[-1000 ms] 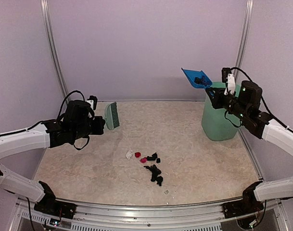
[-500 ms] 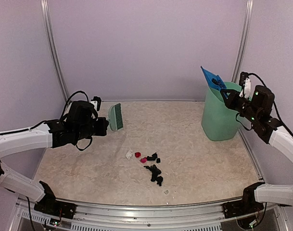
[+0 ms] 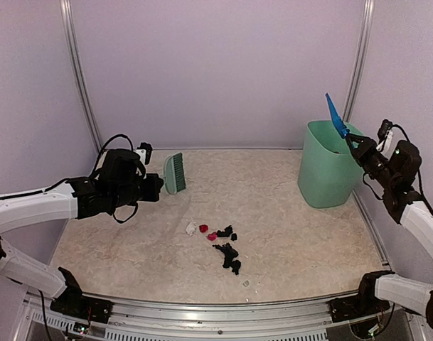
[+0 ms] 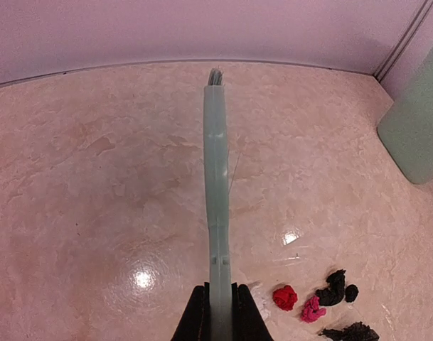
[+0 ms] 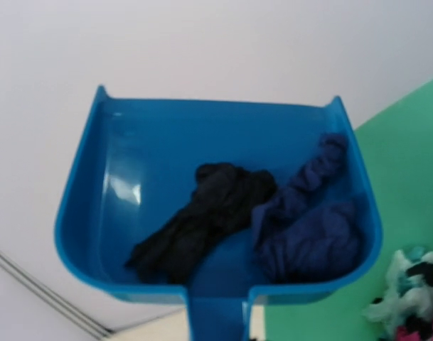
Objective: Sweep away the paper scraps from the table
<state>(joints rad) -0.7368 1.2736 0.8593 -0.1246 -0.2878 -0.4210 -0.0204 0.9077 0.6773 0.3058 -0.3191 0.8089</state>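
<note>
Black, pink-red and white paper scraps (image 3: pixel 225 248) lie in a loose cluster on the table (image 3: pixel 301 234), near its middle front. My left gripper (image 3: pixel 158 187) is shut on the handle of the green hand brush (image 3: pixel 175 173), held above the table left of the cluster. The left wrist view shows the brush (image 4: pixel 216 177) between the jaws, with red (image 4: pixel 284 297) and black scraps (image 4: pixel 335 286) at lower right. My right gripper (image 3: pixel 353 144) is shut on the blue dustpan (image 3: pixel 335 116), tipped steeply over the bin. A black scrap (image 5: pixel 202 213) and a dark blue crumpled one (image 5: pixel 308 227) still sit in the dustpan (image 5: pixel 131 177).
The tall mint-green bin (image 3: pixel 328 174) stands at the back right of the table, with several scraps inside (image 5: pixel 408 291). Pale walls with metal posts (image 3: pixel 77 78) close in the back and sides. A metal rail (image 3: pixel 216 307) runs along the front edge.
My right arm swung right, carrying the dustpan over the bin and tipping it from near level to steeply on edge. The left gripper drifted slightly right with the brush.
</note>
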